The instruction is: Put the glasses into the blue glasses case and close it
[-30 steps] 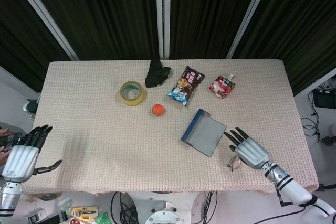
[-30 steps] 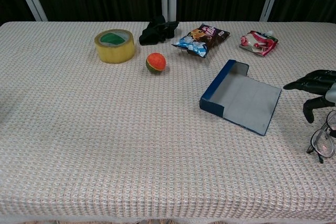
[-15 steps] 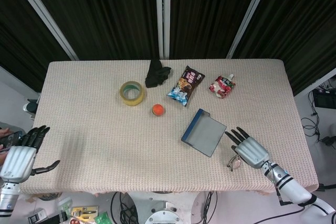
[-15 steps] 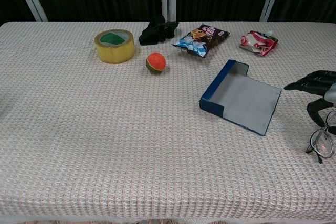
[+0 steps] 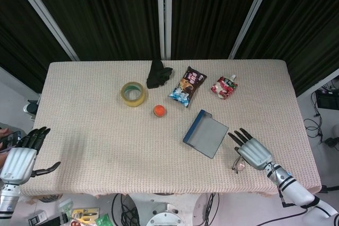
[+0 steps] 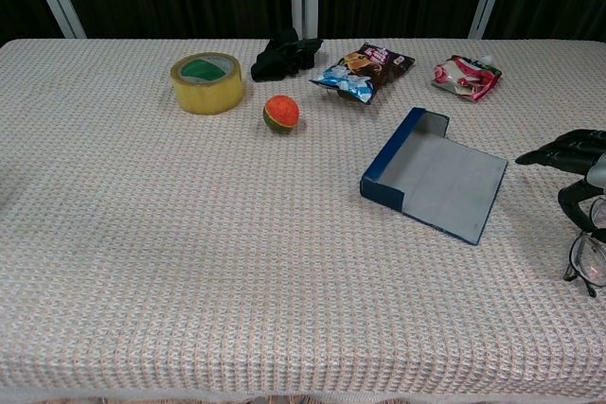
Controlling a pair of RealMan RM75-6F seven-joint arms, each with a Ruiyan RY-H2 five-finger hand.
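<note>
The blue glasses case (image 5: 205, 134) lies open on the table right of centre, its grey inside facing up; the chest view shows the case (image 6: 436, 177) too. The glasses (image 5: 238, 164) lie on the cloth near the front right edge, just right of the case. My right hand (image 5: 252, 151) is down at them, its thumb and fingers closing on them. In the chest view the right hand (image 6: 579, 164) is cut by the frame edge, its thumb pointing down at the glasses (image 6: 587, 260). My left hand (image 5: 21, 155) hangs open off the table's front left corner.
A yellow tape roll (image 5: 133, 93), an orange ball (image 5: 159, 110), a black cloth (image 5: 158, 73), a snack bag (image 5: 187, 87) and a red pouch (image 5: 224, 87) lie across the far half. The table edge (image 5: 296, 181) runs close to the glasses.
My right hand has drifted slightly right and toward the front edge. The glasses have shifted a little the same way. The left hand barely moved.
</note>
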